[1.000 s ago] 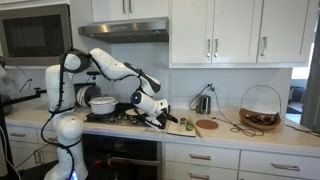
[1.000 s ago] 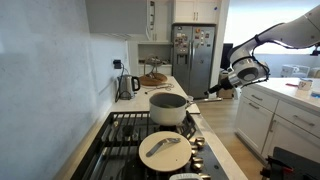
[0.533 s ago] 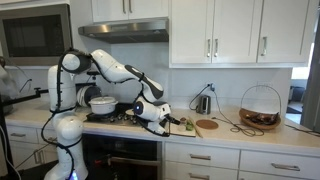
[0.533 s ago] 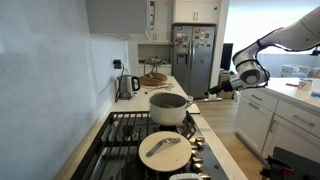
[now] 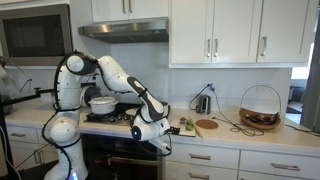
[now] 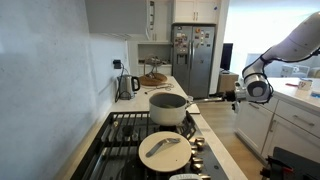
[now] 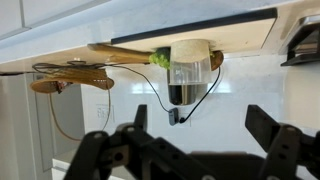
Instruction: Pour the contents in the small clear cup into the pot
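My gripper (image 7: 200,125) is open and empty. It hangs in front of the counter's front edge, a little higher than the counter top, in both exterior views (image 5: 160,142) (image 6: 228,97). The pot (image 6: 168,108), low and white, stands on the stove; it also shows behind the arm in an exterior view (image 5: 102,103). I cannot make out the small clear cup in any view. The wrist view stands upside down and looks along the counter at a metal cup-like container with a cord (image 7: 190,72).
A round pan with a pale lid (image 6: 165,150) sits at the stove's front. Wooden boards (image 7: 72,76) and a small green item (image 7: 158,58) lie on the counter. A kettle (image 6: 127,86), a wire basket (image 5: 260,108) and a fridge (image 6: 195,60) stand farther off.
My gripper has moved down and out from above the counter, and now hangs in front of its edge. It stays open and empty.
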You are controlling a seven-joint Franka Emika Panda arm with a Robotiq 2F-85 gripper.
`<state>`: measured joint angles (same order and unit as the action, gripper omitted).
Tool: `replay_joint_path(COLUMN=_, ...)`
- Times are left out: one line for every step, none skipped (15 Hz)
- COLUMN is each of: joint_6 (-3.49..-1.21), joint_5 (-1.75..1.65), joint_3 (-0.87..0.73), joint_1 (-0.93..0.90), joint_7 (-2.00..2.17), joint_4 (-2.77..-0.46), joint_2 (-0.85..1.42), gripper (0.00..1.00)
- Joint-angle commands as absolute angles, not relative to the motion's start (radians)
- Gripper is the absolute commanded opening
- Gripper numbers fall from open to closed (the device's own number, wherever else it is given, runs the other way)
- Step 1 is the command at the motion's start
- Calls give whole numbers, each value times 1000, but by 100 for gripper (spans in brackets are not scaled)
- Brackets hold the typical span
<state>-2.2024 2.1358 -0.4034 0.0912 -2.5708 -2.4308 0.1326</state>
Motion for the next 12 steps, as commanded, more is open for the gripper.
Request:
replay_joint_path(joint_6=-2116, joint_5=2177, joint_3=-333, joint_1=143, joint_7=-2667, joint_4=-2418, joint_2=202, gripper=100)
replay_joint_path(joint_6=-2115, joint_5=2140, joint_3=-411, joint_1=69, joint_7=-2612, joint_4=-2375, joint_2=212, gripper=100)
replay_joint_path(joint_6=-2103, joint_5=2149, joint_3=-413, joint_1=59, joint_7=-2612, joint_4=-2361, joint_2=230, gripper=100)
replay_joint_path(joint_6=-2095, joint_5=2154, joint_3=-437, joint_1=31, joint_7=-2608, joint_4=-2336, joint_2=245, gripper=100)
replay_joint_path(joint_6=-2082, joint_5=2163, joint_3=-476, joint_1=-6, joint_7=-2607, joint_4=-2303, joint_2=261, gripper=100)
replay_joint_path(joint_6=-2070, joint_5=2174, joint_3=-511, joint_1=-38, joint_7=-2606, joint_4=-2272, joint_2=281, gripper=100)
replay_joint_path(joint_6=-2059, joint_5=2186, joint_3=-546, joint_1=-70, joint_7=-2605, joint_4=-2246, joint_2=302, gripper=100)
replay_joint_path(joint_6=-2043, joint_5=2202, joint_3=-571, joint_1=-95, joint_7=-2604, joint_4=-2225, joint_2=329, gripper=100)
replay_joint_path(joint_6=-2029, joint_5=2225, joint_3=-594, joint_1=-117, joint_7=-2604, joint_4=-2208, joint_2=356, gripper=100)
replay_joint_path(joint_6=-2016, joint_5=2246, joint_3=-610, joint_1=-136, joint_7=-2604, joint_4=-2195, joint_2=387, gripper=100)
replay_joint_path(joint_6=-2006, joint_5=2268, joint_3=-615, joint_1=-147, joint_7=-2604, joint_4=-2188, joint_2=415, gripper=100)
replay_joint_path(joint_6=-2000, joint_5=2289, joint_3=-617, joint_1=-158, joint_7=-2604, joint_4=-2183, joint_2=443, gripper=100)
